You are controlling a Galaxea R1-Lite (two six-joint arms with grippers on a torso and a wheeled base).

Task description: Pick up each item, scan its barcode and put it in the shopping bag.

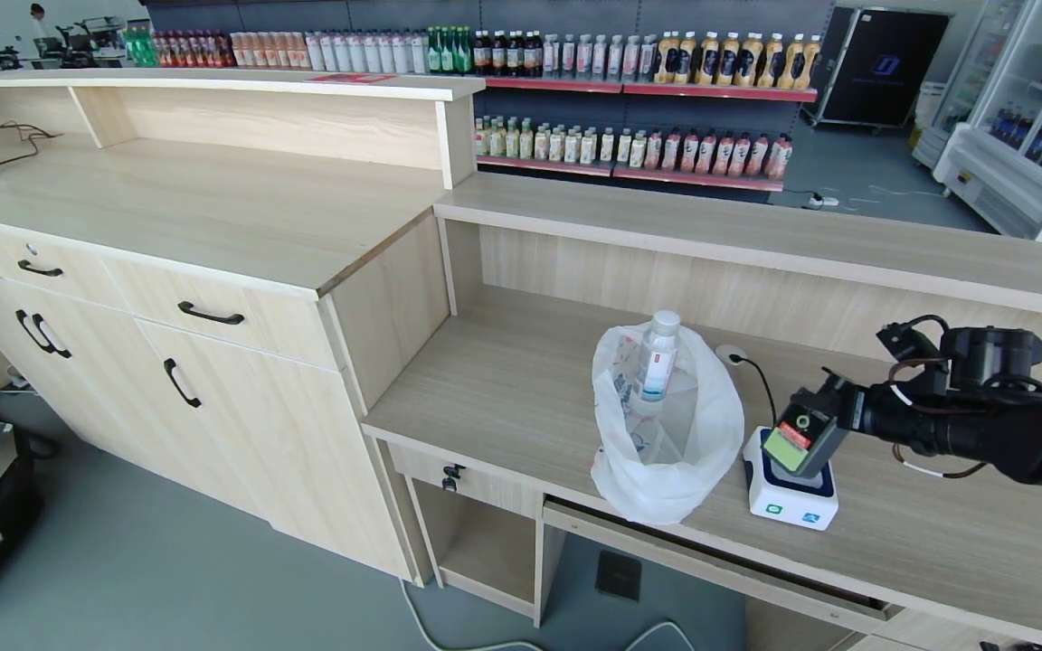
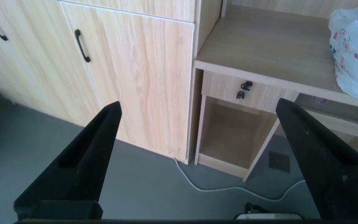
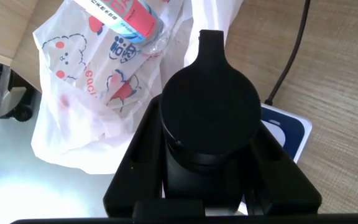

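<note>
Head view: the right gripper [image 1: 806,436] is over the right part of the desk [image 1: 503,380], clenched on a small item [image 1: 789,449] with a green and red face. The item hangs just above the scanner [image 1: 792,506], a white and blue box near the desk's front edge. Whether they touch cannot be told. Just left of the scanner stands the bag [image 1: 666,470], open at the top, with a bottle [image 1: 658,357] upright inside it.

Left wrist view: the left gripper [image 2: 199,109] is released. Its fingers [image 2: 79,162] are spread wide with nothing between them, above the floor [image 2: 135,180] in front of the desk. A corner of the bag lies on the desk top beyond.

Right wrist view: the black round shape [image 3: 211,106] is the held item, with the fingers on both sides of it. Below it are the bag with the bottle's label and the scanner's blue top, with a cable [image 3: 291,56] running away from the scanner.
</note>
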